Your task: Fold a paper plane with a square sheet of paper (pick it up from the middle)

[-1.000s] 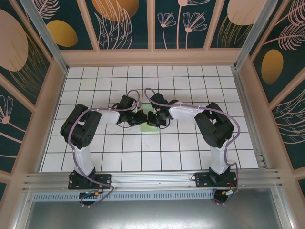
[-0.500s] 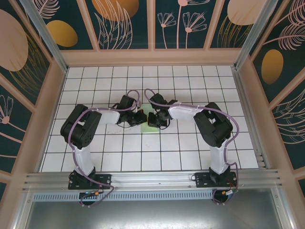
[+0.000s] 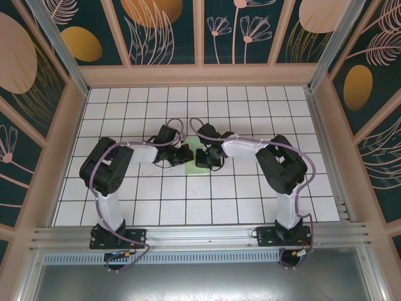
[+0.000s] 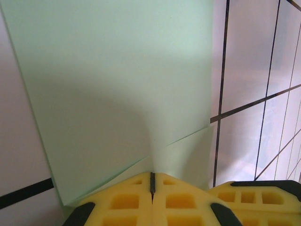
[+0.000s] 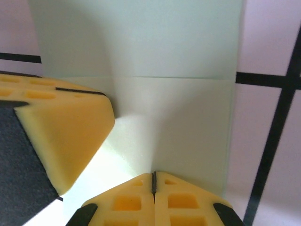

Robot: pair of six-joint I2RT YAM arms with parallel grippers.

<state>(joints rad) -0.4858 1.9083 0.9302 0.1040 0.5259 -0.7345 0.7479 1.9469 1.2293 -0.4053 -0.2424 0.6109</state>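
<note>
The square sheet of paper (image 3: 193, 167) is pale mint green and lies mid-table, partly folded, with a flap edge crossing it (image 4: 117, 94) (image 5: 178, 47). A paper plane is out of view. My left gripper (image 3: 187, 157) (image 4: 152, 174) is shut, and a raised ridge of the paper runs into its closed yellow pads. My right gripper (image 3: 202, 157) (image 5: 154, 173) faces it from the right, shut on a crease of the same sheet. The two sets of fingertips nearly touch. One left fingertip (image 5: 61, 136) shows in the right wrist view, and much of the sheet is hidden under both grippers.
The table (image 3: 250, 188) is white tile with a black grid. Patterned walls (image 3: 200, 37) close it in at the back and both sides. An aluminium rail (image 3: 200, 237) runs along the near edge by the arm bases.
</note>
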